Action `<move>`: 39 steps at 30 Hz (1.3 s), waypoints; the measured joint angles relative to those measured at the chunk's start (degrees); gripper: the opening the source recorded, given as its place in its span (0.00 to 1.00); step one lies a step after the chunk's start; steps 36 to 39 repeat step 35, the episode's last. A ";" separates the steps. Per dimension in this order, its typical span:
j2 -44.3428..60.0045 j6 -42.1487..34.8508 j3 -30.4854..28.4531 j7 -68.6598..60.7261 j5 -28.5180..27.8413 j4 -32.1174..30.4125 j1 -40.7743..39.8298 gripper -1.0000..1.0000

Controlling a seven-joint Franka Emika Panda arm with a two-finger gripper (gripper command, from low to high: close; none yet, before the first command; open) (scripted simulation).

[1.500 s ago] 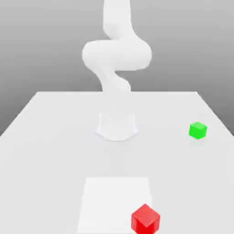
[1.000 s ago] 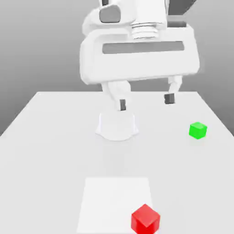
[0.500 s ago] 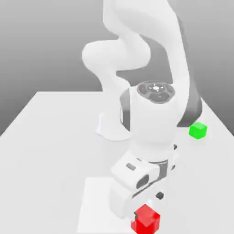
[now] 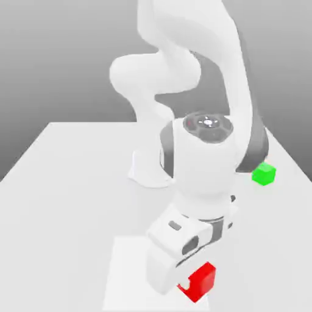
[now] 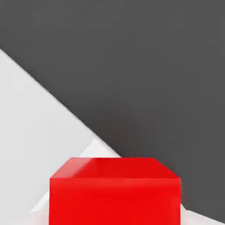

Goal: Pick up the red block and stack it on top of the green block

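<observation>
Small glossy red cube block (image 4: 200, 283): flat saturated red, sharp edges, no markings, top face lighter than the sides in the hand view (image 5: 115, 193), where it sits close under the camera with its front face square-on. In the exterior view it's at the near edge of the flat white counter (image 4: 67, 183), toward the exterior view's right of centre, at the near right corner of a paler white square patch (image 4: 131, 268) on the counter surface; its upper left part is hidden behind the white hand of the arm. Gripper (image 4: 192, 281) is down at the block with jaws closed on it; fingers themselves are masked by the hand body, so contact faces can't be seen. Whether the block is on the counter or just lifted, can't tell. Small matte green cube block (image 4: 264, 175): same plain cube shape, looks smaller, further back and at the exterior view's right side of the counter, well apart from the red one, partly touching the arm's outline in the picture. Count: one red block, one green block, one white robot arm (image 4: 201, 158) bent forward and down from its round base (image 4: 149, 170), one gripper, one counter, one pale square patch. Background is plain grey.
</observation>
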 joint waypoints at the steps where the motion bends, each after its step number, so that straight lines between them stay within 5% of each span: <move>1: -1.13 -0.13 1.96 -1.63 0.87 -1.01 1.15 0.00; 9: -10.35 -0.66 16.76 -15.39 8.30 -9.33 15.45 0.00; 22: -25.24 -0.86 30.60 -32.54 12.85 -23.15 41.51 0.00; 27: -20.24 5.03 33.86 -29.72 6.99 -24.18 40.47 0.00; 32: -10.82 13.18 32.25 -19.34 -8.00 -24.14 38.25 0.00; 33: -9.46 14.28 31.11 -17.36 -10.81 -24.11 38.53 1.00; 39: -9.46 14.28 31.12 -17.36 -10.81 -24.11 38.53 1.00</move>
